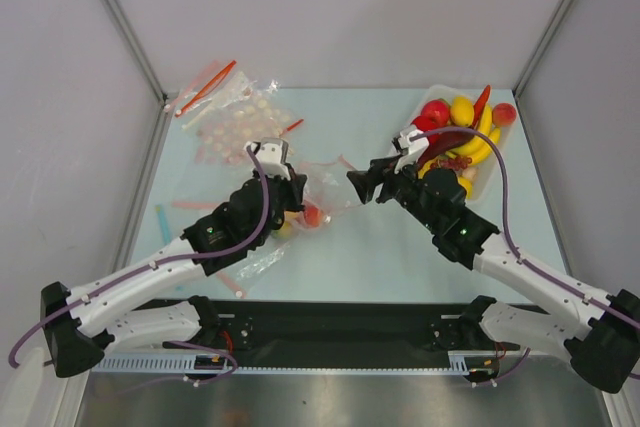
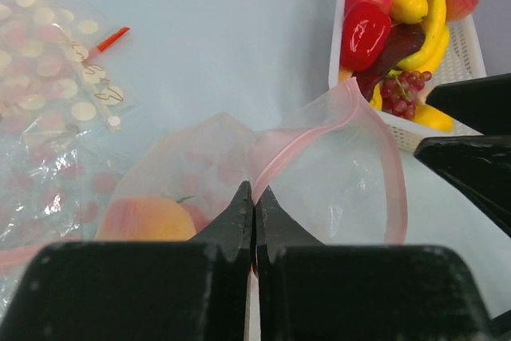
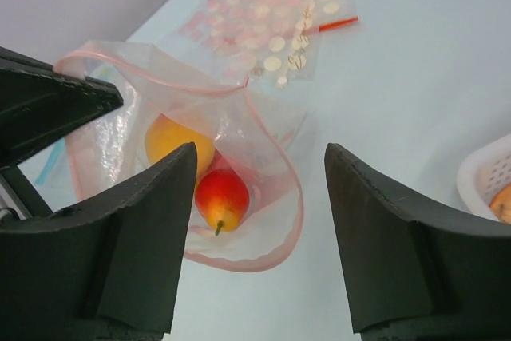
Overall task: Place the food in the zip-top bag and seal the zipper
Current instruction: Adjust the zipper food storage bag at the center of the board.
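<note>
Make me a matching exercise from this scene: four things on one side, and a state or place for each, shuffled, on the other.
1 left gripper
2 right gripper
3 zip-top bag
4 white tray

A jaws open, empty
B mouth open, two fruits inside
C piled with toy food
D jaws shut on the bag's rim

Pairs: 1-D, 2-A, 3-B, 4-C

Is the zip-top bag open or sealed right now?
Open. The zip-top bag has its zipper spread in a wide loop; a peach and a red fruit lie inside.
</note>
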`<state>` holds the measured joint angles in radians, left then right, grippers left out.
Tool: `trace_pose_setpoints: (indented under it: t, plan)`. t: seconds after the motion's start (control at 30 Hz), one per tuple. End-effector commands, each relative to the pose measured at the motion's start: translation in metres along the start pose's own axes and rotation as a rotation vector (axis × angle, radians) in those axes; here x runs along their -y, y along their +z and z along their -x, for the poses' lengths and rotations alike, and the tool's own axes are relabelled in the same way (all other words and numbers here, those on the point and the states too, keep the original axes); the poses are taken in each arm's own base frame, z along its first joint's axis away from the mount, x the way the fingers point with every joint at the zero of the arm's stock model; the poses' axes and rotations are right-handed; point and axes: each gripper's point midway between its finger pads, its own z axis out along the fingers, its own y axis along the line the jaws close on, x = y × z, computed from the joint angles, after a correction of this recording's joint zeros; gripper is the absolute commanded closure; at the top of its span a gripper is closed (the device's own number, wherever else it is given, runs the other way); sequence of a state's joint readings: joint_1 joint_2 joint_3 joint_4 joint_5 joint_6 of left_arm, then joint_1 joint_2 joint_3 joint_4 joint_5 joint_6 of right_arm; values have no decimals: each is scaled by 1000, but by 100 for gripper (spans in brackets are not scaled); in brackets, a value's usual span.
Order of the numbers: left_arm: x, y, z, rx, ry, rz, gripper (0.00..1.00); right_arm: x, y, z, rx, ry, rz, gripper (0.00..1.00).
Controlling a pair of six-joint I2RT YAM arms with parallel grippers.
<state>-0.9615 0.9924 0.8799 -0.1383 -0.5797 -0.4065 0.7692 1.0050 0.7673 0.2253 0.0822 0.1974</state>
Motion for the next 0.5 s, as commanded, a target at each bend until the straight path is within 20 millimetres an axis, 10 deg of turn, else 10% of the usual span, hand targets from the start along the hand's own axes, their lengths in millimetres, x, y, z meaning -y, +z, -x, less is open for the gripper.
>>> trace_pose_setpoints:
  t: [0.0,0.27,0.47]
  plan:
    - [15,-6,20,44,-11,-88,100,-3,3,3,-36,-62,29,30]
    - [30,-13,20,41,15,-192,100,-7,19,-20,-120,-118,74,31]
    - [34,-10,15,22,27,-208,100,-3,23,-18,-115,-102,49,51]
